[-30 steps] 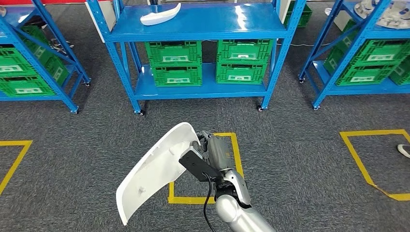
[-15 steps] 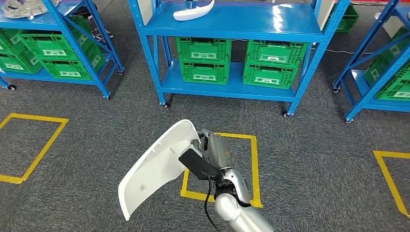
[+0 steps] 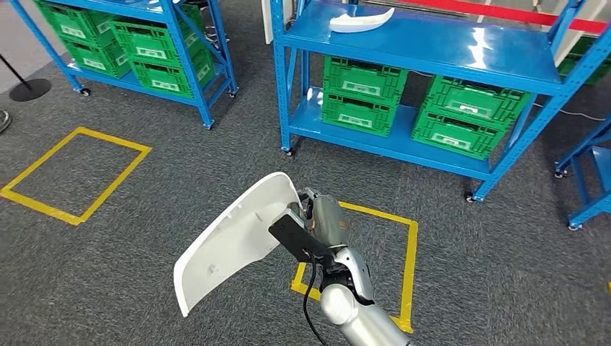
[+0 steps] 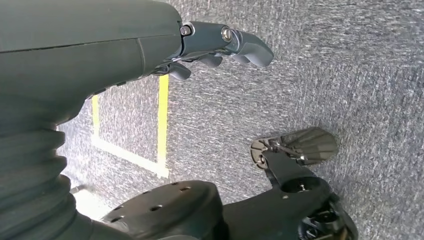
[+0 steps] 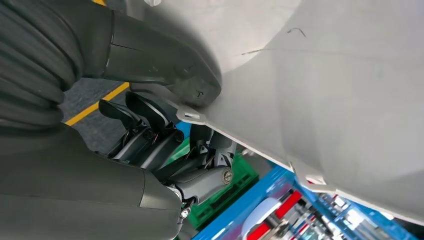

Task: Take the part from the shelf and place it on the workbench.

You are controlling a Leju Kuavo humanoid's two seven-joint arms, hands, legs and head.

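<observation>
A large curved white panel part [image 3: 234, 241] hangs over the grey carpet in the head view, and my right hand [image 3: 311, 216] grips its upper edge. In the right wrist view the thumb [image 5: 165, 62] presses on the part's pale surface [image 5: 330, 95] while the darker fingers [image 5: 165, 135] curl behind its edge. My left hand [image 4: 210, 47] hangs over the carpet with its fingers stretched out open and nothing in them. A second white part [image 3: 360, 19] lies on the top level of the blue shelf [image 3: 439, 47] ahead.
Green crates [image 3: 360, 94] fill the shelf's lower levels. Another blue shelf [image 3: 144, 43] with green crates stands at the far left. Yellow tape squares [image 3: 76, 173] mark the carpet, one [image 3: 411, 245] under my right arm. A black stand base [image 3: 29, 89] sits at the far left.
The whole view has swung to the left, so the shelves now sit further right and tilted. The right hand still holds the white part in the same pose.
</observation>
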